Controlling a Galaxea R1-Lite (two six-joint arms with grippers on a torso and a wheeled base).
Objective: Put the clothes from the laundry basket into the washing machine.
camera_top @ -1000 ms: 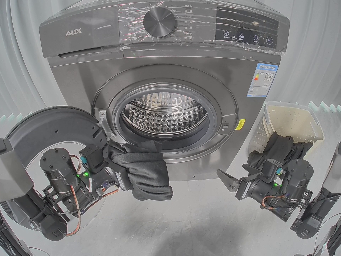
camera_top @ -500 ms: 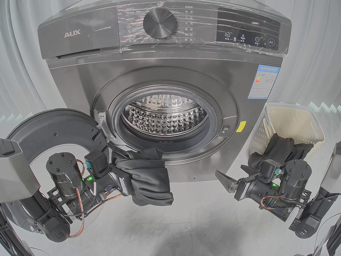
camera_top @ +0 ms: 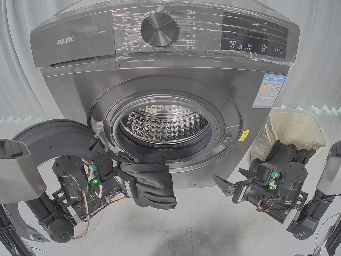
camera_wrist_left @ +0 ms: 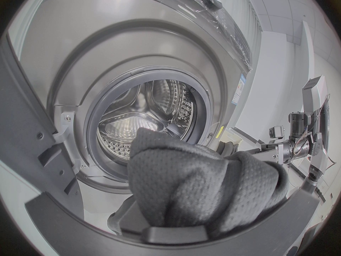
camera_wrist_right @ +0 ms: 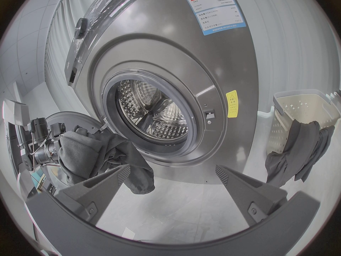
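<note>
The grey washing machine [camera_top: 71,86] stands with its round door [camera_top: 53,139] swung open to my left and the steel drum [camera_top: 165,125] bare inside. My left gripper [camera_top: 129,186] is shut on a bunched dark garment [camera_top: 151,184], held just below the lower left rim of the opening; the garment [camera_wrist_left: 199,189] hides the fingers. My right gripper [camera_top: 234,180] hangs open and holds nothing, low in front of the machine's right side, with the fingers [camera_wrist_right: 245,189] spread wide. The cream laundry basket [camera_top: 302,125] stands right of the machine, with dark clothes [camera_top: 284,153] draped over its front edge.
Pale curtains hang behind and beside the machine. Bare grey floor [camera_top: 199,224] lies between the two arms in front of the machine. The open door sits close behind the left arm.
The whole head picture has shifted: the machine looks larger and lower, so the camera moved nearer. The garment stays in the left gripper near the opening; the right gripper stays open.
</note>
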